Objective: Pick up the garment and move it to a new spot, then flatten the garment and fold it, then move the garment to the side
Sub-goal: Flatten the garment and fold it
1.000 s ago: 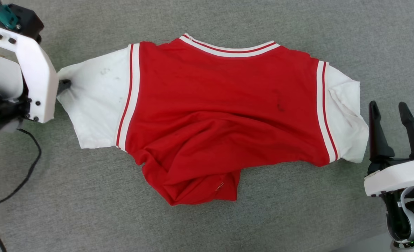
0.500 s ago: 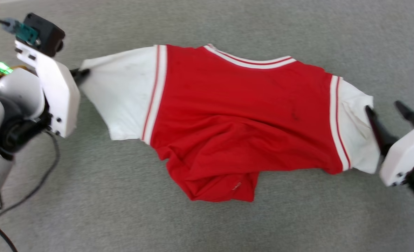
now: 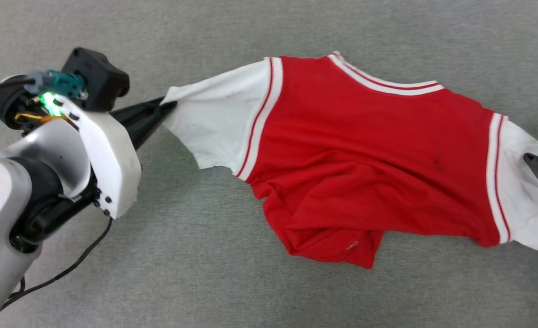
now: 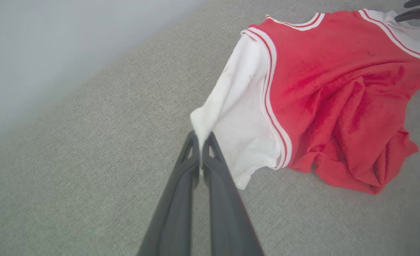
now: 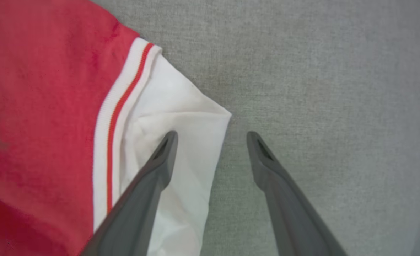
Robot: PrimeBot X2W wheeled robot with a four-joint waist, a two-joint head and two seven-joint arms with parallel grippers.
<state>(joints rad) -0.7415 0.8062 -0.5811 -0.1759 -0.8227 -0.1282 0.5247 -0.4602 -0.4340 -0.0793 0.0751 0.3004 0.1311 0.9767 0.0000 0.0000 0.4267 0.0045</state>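
closest in the head view, the left arm's smooth white and grey plastic shell is sitting at the lower left, with one thin black cable (image 3: 68, 269) looping from it over the flat grey woven fabric surface (image 3: 214, 282). a small green light (image 3: 47, 98) is glowing on the wrist beside a black box-shaped camera housing (image 3: 97, 78).

just past it, the left gripper (image 3: 166, 105) is clamping its two long dark fingers together on the tip of a white sleeve. the left wrist view is making this plain: the left gripper (image 4: 200, 142) is pinching a thin fold of white cloth, and the sleeve is stretching out to a taut point.

the one garment (image 3: 364, 146), a soft red jersey shirt with two short white sleeves, is lying spread across the middle of the surface. its lower hem is bunching into rumpled folds. red-and-white striped trim is running along three edges: both armholes and the neckline.

at the far sleeve, the right gripper (image 3: 536, 167) is showing one dark fingertip at the picture's edge. the right wrist view is adding more: the right gripper (image 5: 211, 137) is standing wide apart, one tapered finger over the white sleeve of the garment (image 5: 36, 89), the other over bare grey fabric. whether it is touching the cloth i cannot tell.

farthest off, the left wrist view is showing a pale blank wall (image 4: 53, 42) beyond the surface.
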